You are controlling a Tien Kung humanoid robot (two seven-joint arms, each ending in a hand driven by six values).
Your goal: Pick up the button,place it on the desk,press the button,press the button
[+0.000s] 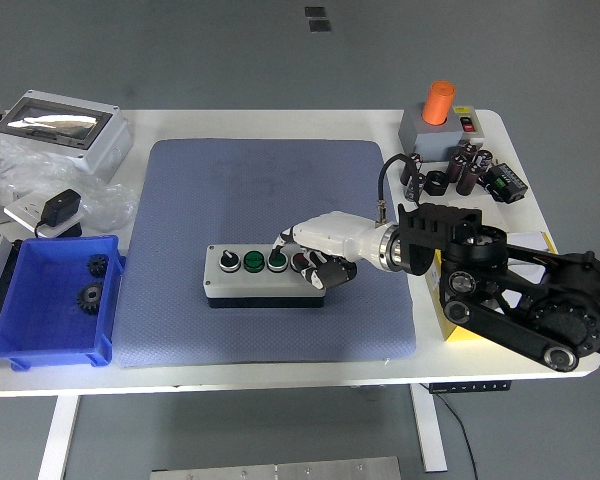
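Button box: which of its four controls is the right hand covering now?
The red button at the right end of the button box; the right hand lies over it, with a fingertip over the green button beside it, while the other green button and black knob stay clear.

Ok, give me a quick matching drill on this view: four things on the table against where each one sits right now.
Things:
1. button box
2. blue bin
3. orange cylinder
4. right hand

Places:
A. far right corner of the table, on a grey base
B. left side of the table, with gears inside
C. middle of the blue mat
D. over the right end of the button box

Pairs: 1-C, 2-B, 3-A, 4-D
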